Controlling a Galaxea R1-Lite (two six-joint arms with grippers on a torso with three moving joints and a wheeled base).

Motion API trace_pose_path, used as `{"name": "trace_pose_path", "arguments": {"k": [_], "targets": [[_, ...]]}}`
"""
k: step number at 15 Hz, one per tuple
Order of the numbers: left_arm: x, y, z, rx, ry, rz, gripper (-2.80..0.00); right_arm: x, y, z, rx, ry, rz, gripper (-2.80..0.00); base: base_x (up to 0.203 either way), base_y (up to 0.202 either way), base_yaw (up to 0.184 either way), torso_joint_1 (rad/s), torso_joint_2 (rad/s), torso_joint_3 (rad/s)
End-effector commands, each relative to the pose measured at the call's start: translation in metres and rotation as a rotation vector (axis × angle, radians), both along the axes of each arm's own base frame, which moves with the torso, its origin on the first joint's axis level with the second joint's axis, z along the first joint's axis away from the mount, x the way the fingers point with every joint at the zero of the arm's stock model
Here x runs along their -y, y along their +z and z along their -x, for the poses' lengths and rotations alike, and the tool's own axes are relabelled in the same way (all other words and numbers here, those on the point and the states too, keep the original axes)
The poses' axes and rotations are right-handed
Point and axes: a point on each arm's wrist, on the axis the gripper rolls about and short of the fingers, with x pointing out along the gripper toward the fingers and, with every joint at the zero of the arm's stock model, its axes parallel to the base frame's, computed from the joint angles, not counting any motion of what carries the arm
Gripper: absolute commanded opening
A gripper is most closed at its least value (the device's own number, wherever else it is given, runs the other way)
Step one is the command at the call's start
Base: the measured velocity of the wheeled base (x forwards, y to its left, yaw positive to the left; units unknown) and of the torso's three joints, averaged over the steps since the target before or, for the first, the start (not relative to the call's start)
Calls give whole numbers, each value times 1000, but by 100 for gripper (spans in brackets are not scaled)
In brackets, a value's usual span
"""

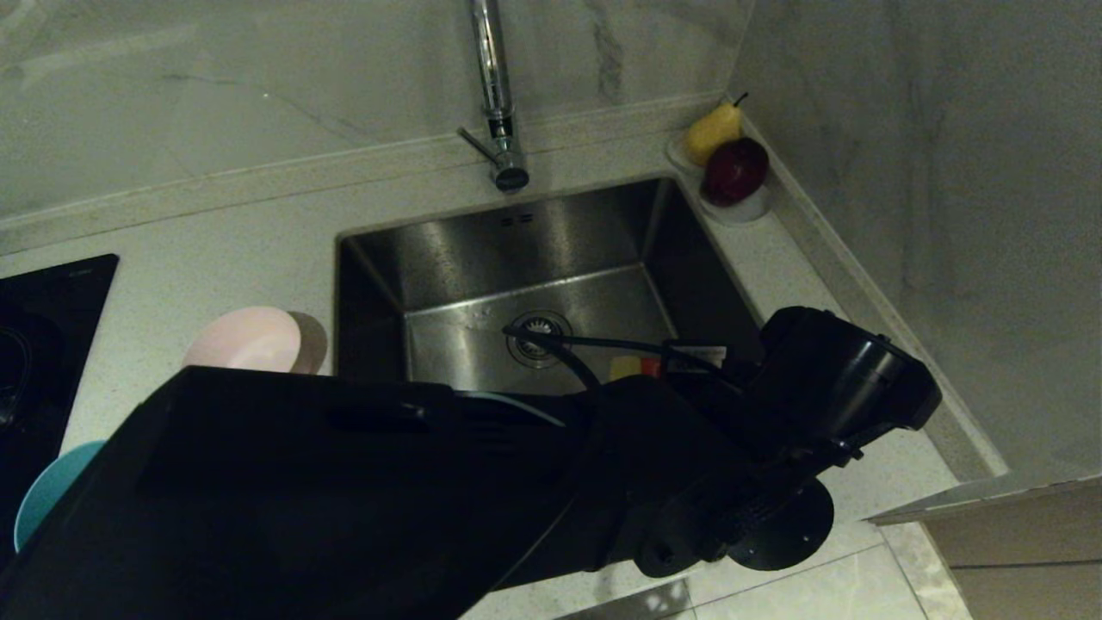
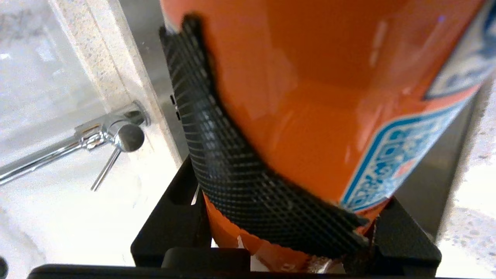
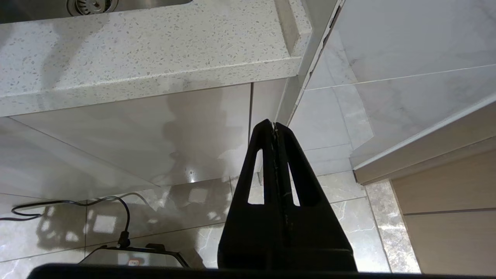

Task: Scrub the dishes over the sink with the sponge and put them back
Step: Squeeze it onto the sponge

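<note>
Speckled pale stone table, marble walls, tiled floor. Left to right in head view: black cooktop, light blue bowl at table edge, pale pink bowl beside sink, chrome faucet behind, fruit dish in corner. Left arm spans sink front.

Left wrist view alone shows left gripper jaws clamping glossy orange sponge with blue label, above sink.

Right wrist view alone shows right gripper, jaws pressed together, empty, below table edge.

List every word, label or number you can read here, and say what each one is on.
None can be read.
Blue and white label on the orange sponge in the left end effector: print too blurred.
Small mark on the black cooktop: too small.
Red and white patch on that sponge in head view: illegible.
</note>
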Motion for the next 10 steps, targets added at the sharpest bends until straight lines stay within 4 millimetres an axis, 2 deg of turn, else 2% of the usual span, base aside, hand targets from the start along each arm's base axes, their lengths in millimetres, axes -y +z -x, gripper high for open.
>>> {"name": "trace_pose_path", "arguments": {"k": [1,7,10], "targets": [[-1,0,0,6,12,-17,-280,0,0,0,1,1,1,-280,0,0,0,0,0,0],[-1,-7,0,-2,13,-49,-280,0,0,0,-1,1,1,-280,0,0,0,0,0,0],[-3,-3,0,5,9,-80,-280,0,0,0,-1,1,1,-280,0,0,0,0,0,0]]}}
